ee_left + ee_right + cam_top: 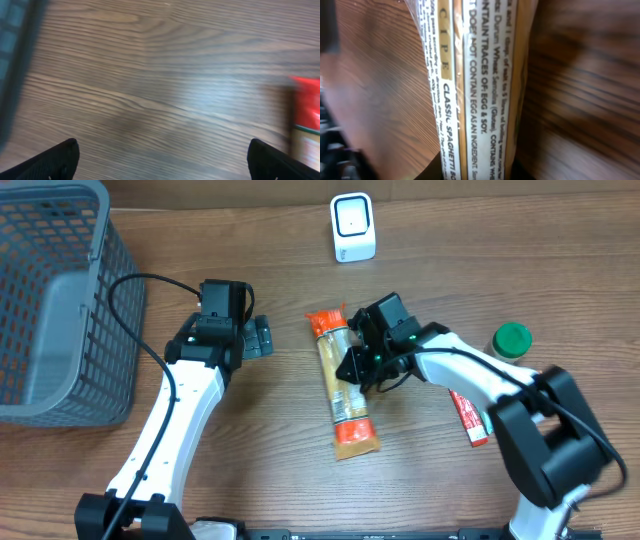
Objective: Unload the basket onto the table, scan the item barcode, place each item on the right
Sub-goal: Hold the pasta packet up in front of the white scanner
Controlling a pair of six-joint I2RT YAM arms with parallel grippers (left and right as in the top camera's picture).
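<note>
A long spaghetti packet point(343, 395) with orange-red ends is held just above the wooden table, running from back to front. My right gripper point(362, 365) reaches in from the right, its jaws closed against the packet's upper half. The right wrist view is filled by the packet point(475, 75) with its printed text, and the dark jaws of my right gripper point(482, 172) press its sides at the bottom edge. A white barcode scanner point(352, 227) stands at the back. My left gripper point(258, 337) hovers open left of the packet. Below my left gripper point(162, 145) is bare wood, with the packet's red end point(305, 110) at the right.
A grey mesh basket point(55, 300) takes up the left side of the table. A green-lidded jar point(512, 340) stands at the right. A red and white tube point(467, 415) lies under my right arm.
</note>
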